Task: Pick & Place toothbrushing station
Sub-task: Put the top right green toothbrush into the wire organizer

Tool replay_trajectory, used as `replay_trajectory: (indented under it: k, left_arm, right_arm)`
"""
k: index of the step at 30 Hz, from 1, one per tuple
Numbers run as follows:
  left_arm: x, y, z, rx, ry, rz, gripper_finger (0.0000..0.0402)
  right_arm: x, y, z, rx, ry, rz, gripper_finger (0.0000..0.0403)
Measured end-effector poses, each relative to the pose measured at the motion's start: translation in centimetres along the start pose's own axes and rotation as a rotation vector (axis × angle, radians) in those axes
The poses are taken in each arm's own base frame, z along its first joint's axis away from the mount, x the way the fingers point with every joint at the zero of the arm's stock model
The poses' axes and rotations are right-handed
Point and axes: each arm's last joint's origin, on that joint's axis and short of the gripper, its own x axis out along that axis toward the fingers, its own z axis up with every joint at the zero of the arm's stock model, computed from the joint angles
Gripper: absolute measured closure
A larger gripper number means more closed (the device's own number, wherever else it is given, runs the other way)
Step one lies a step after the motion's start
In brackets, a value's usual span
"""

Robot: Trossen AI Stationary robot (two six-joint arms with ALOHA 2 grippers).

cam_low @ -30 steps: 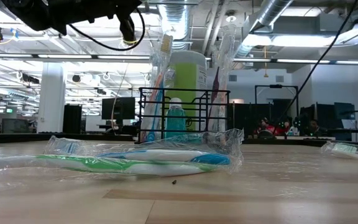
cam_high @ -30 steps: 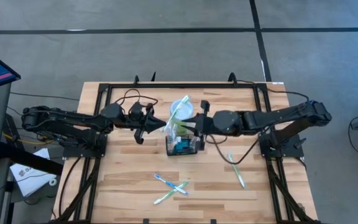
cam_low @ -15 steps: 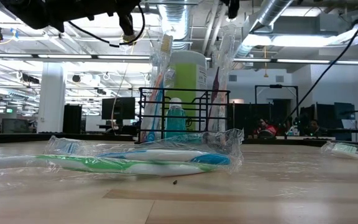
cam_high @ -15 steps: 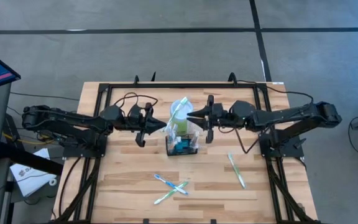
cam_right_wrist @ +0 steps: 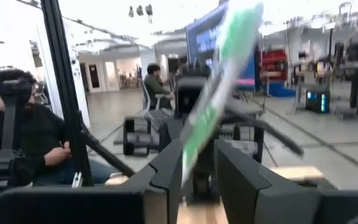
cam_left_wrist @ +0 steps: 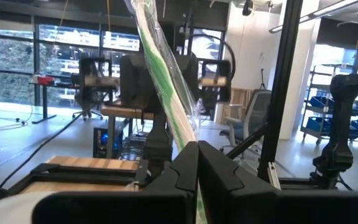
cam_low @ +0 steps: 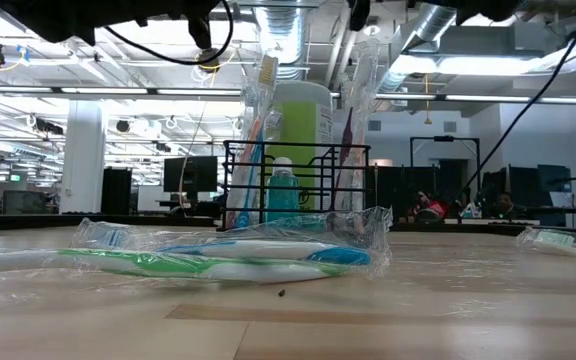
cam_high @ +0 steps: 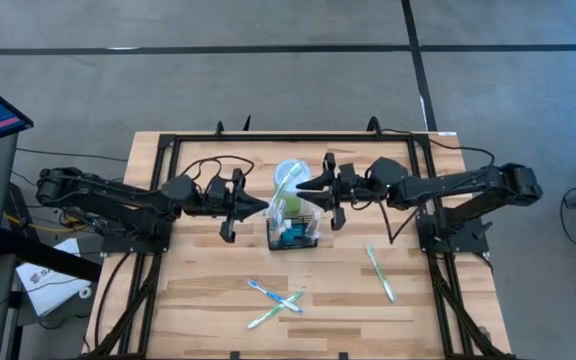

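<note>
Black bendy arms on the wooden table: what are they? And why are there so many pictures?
They are two robot arms, each ending in a two-finger gripper. One camera looks down from above, one sits at table height, and one rides on each wrist. On the wooden table stands a small black wire-mesh caddy with a lime-green cup just behind it. Loose plastic-wrapped toothbrushes lie nearer the front. The left gripper is shut on a plastic-wrapped green toothbrush. The right gripper is open, with a green wrapped brush just beyond its fingertips. I cannot tell whether that is the same one.
</note>
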Motion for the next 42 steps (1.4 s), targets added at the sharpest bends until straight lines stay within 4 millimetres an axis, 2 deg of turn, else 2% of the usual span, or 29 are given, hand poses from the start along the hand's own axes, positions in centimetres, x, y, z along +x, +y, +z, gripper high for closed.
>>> replay_trajectory:
  k: [11, 16, 22, 33, 42]
  left_arm:
    - [0.4, 0.1, -1.0, -0.003, 0.041, 0.005, 0.0401]
    - [0.9, 0.2, -1.7, -0.002, 0.04, 0.004, 0.0401]
    - [0.9, 0.2, -1.6, -0.001, 0.026, 0.003, 0.0401]
    - [0.9, 0.2, -1.7, -0.001, 0.028, 0.002, 0.0401]
    - [1.8, -0.2, -3.3, -0.007, 0.033, -0.019, 0.0401]
  right_arm:
    - [0.2, -0.2, 0.2, -0.004, -0.035, 0.009, 0.0214]
    - [0.1, -0.8, 0.3, 0.017, -0.042, -0.011, 0.0195]
    - [0.1, -0.9, 0.1, 0.027, -0.019, -0.019, 0.0211]
    - [0.1, -0.9, 0.3, 0.026, -0.041, -0.017, 0.0284]
    - [0.1, -0.9, 0.4, 0.023, -0.046, -0.017, 0.03]
